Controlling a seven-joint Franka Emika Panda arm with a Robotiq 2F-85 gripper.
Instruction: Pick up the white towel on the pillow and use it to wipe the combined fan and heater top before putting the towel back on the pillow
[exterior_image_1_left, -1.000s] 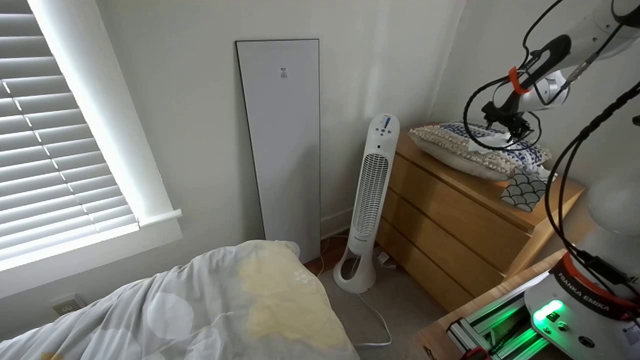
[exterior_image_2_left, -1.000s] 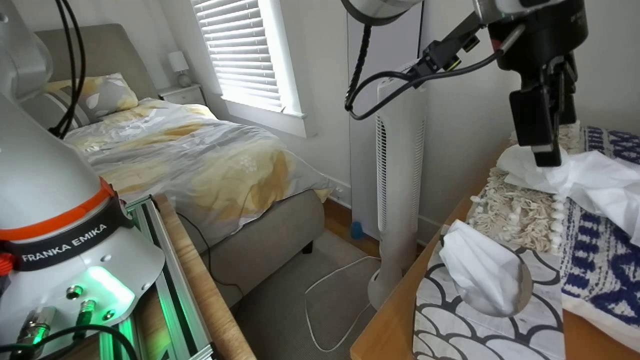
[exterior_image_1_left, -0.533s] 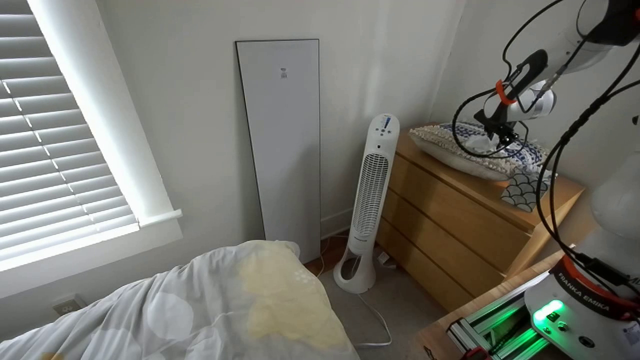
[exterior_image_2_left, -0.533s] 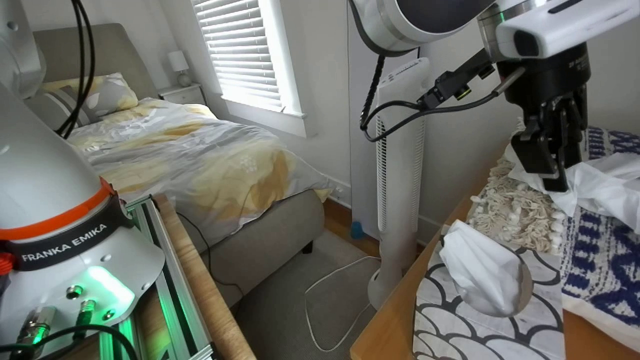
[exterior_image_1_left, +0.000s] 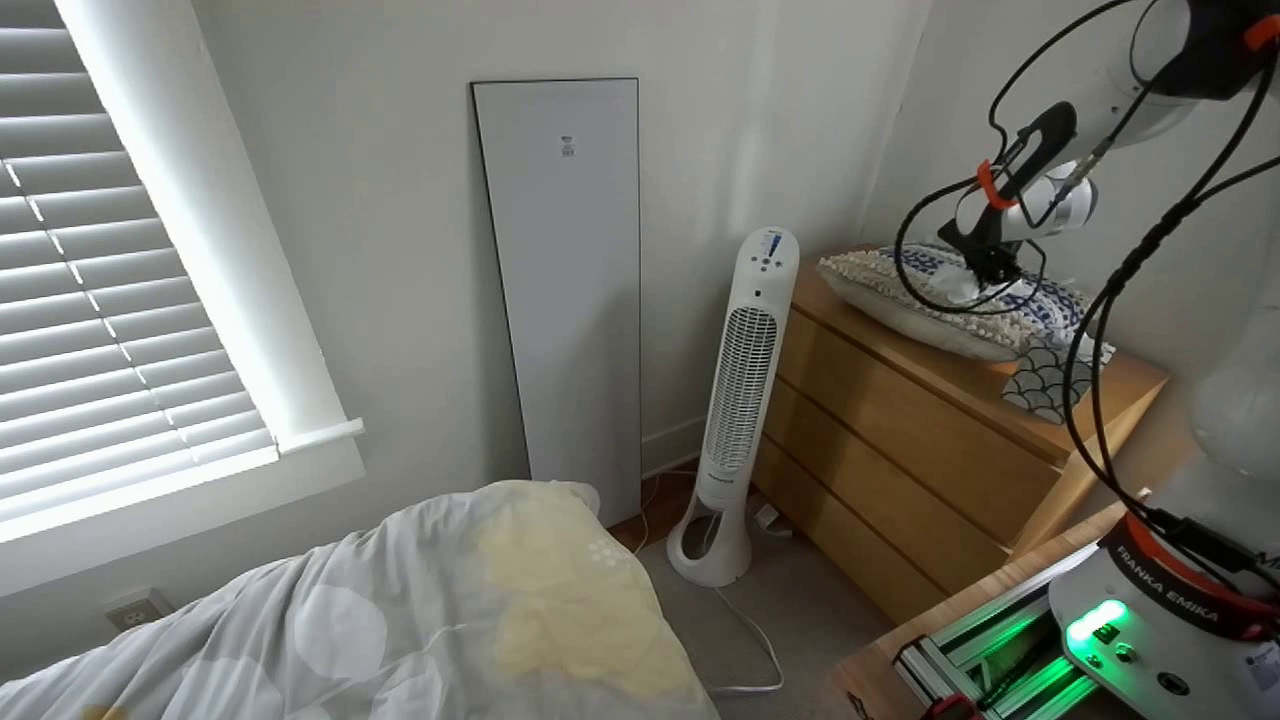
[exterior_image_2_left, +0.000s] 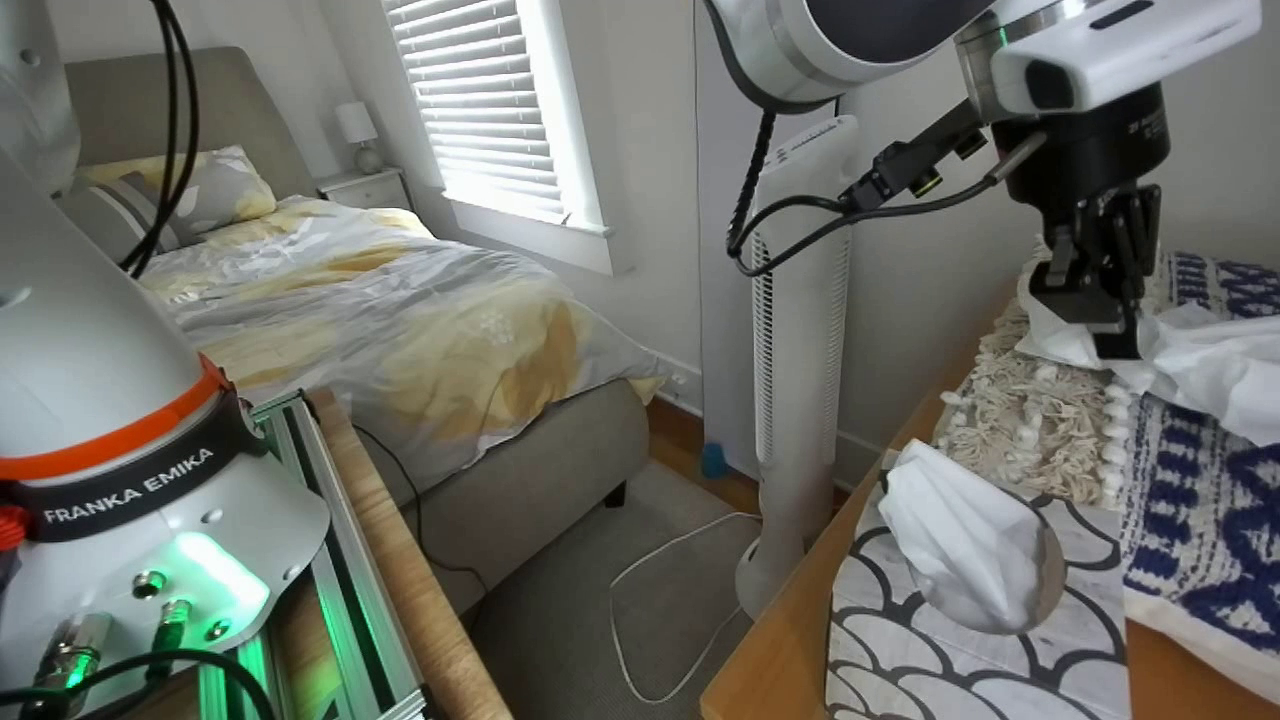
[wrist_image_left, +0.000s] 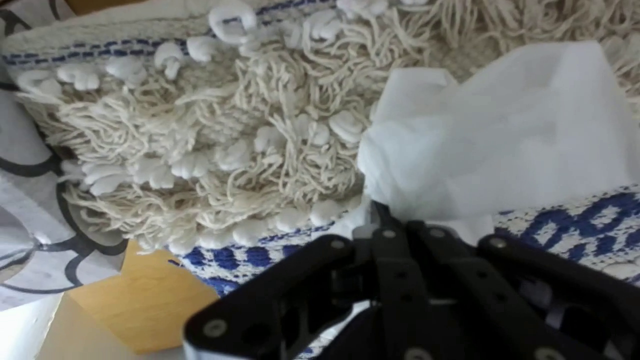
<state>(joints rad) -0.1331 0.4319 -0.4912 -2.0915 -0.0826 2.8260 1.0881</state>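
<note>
I had the tool (wrist_image_left: 396, 219) pinched on a fold of the white towel (wrist_image_left: 510, 135), which lay across the pillow (wrist_image_left: 280, 150). I judged the grasp made but the lift not yet done; wiping the fan heater (exterior_image_1_left: 742, 390) and returning the towel seemed left.

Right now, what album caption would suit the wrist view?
A black claw closed on a crumpled white towel atop a shaggy, blue-patterned pillow.
</note>
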